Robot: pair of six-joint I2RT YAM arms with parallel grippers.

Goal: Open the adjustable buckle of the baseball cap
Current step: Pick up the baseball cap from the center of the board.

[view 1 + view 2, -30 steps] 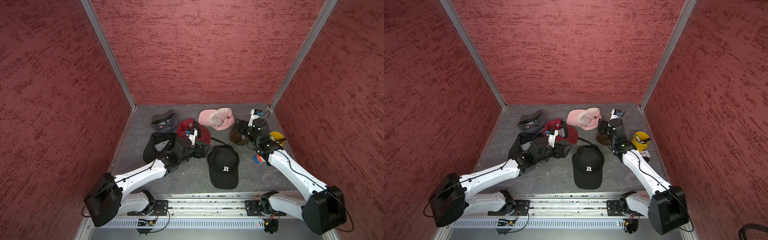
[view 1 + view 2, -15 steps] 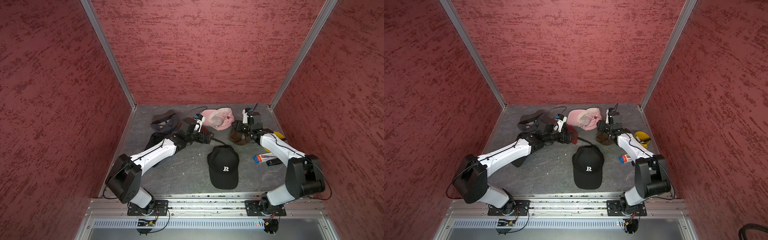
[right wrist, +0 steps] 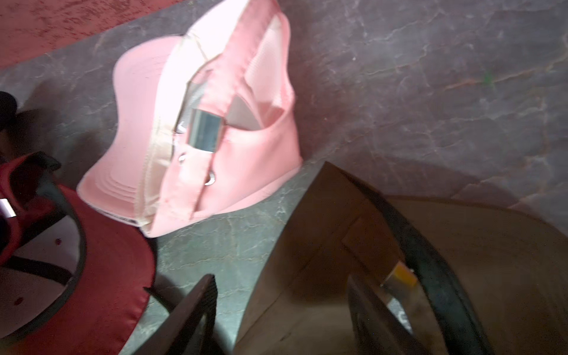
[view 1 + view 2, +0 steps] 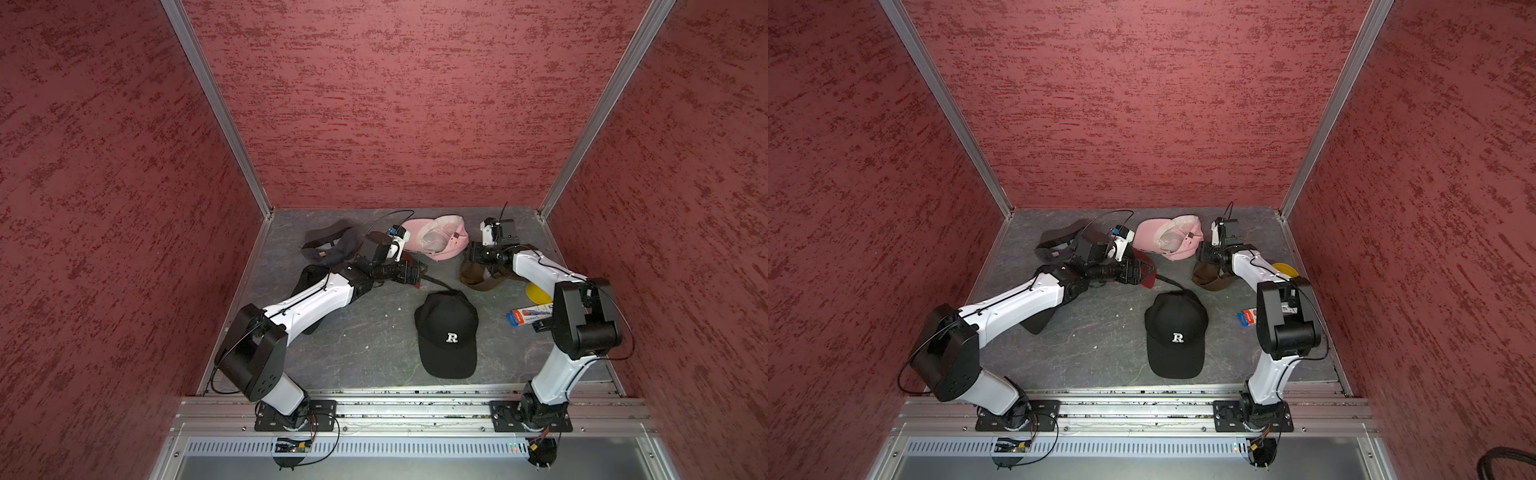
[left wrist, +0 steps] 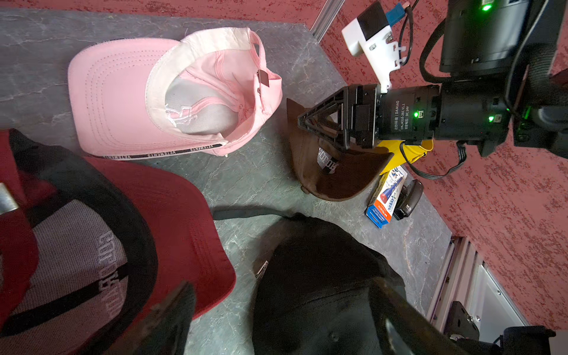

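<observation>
Straddling brown cap point(image 3: 307, 246), right hand point(image 3: 279, 278) (jaws apart), pink cap point(image 3: 255, 159) just beside

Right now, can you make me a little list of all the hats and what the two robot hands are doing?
hats: pink cap, brown cap, red cap, black cap with a white R, dark grey cap
pink cap: inside showing, metal buckle in view
left gripper: open, over the red cap
right gripper: open, one finger each side of the brown cap's edge
other things: yellow item, blue and orange box
</observation>
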